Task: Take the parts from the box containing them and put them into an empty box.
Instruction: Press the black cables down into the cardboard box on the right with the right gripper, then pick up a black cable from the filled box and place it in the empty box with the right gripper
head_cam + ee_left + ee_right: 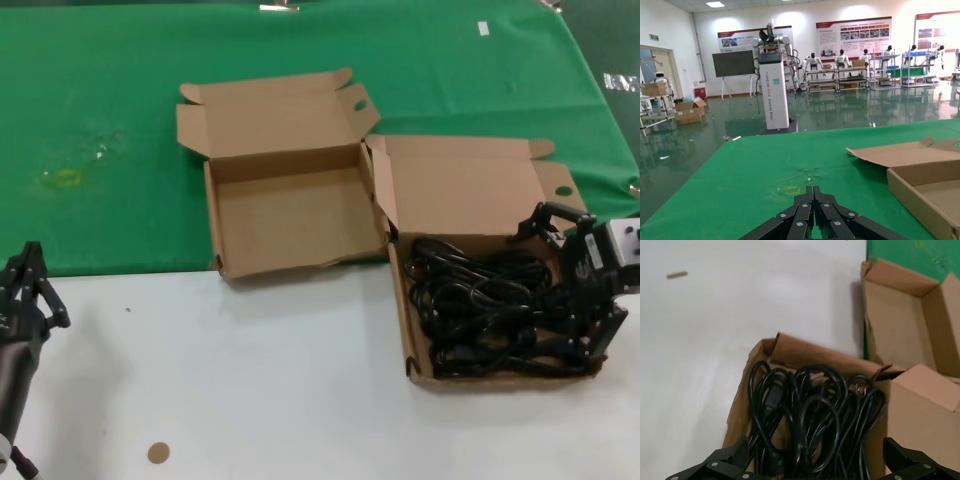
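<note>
The parts, a tangle of thin black power cords (485, 300), fill the box containing them (401, 300) at the right, whose lid (470, 190) stands open. To its left lies the empty box (290, 215) with a wavy front wall, its lid folded back. My right gripper (558, 290) hangs open over the right side of the cord pile, nothing between its fingers. In the right wrist view the cords (810, 410) lie between the spread fingers (722, 465), with the empty box (900, 315) beyond. My left gripper (25, 285) is parked shut at the near left; its fingertips (810, 192) touch.
Both boxes straddle the edge where the green cloth (100, 120) meets the white tabletop (250, 370). A small brown disc (158, 452) lies on the white surface near me. A yellowish mark (65, 178) is on the cloth at the left.
</note>
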You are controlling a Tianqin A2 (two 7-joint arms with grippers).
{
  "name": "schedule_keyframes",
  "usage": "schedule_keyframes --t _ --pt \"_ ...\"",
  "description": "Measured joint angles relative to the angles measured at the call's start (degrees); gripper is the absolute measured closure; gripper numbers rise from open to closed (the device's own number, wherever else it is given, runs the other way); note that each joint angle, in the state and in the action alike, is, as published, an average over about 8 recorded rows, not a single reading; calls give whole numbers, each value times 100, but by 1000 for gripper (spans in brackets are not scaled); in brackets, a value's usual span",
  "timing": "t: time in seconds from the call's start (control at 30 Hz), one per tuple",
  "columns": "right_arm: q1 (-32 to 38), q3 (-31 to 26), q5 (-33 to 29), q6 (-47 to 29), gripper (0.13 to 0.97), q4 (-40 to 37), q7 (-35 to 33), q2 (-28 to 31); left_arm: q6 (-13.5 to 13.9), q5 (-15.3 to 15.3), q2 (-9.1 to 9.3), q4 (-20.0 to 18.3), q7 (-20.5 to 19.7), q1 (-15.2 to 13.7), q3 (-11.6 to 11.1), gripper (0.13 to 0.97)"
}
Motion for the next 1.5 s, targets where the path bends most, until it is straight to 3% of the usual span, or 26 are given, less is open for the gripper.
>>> schedule_keyframes --t 0.4,0.7,0.97,1.1,1.37,1.5 --pt "52 -82 -359 72 184 -368 -321 -239 0 0 0 0 0 0 0 945" --pt "128 -132 -573 152 309 -567 -462 -407 0 0 0 0 0 0 0 945" --pt "96 -135 -637 162 506 -588 -452 -460 0 0 0 0 0 0 0 945" --pt "87 -132 -659 148 506 -580 -419 -463 0 0 0 0 0 0 0 945" --pt "61 -107 -691 145 721 -537 -374 -443 0 0 0 0 0 0 0 945" --pt "63 -83 -702 145 767 -473 -348 -420 0 0 0 0 0 0 0 945"
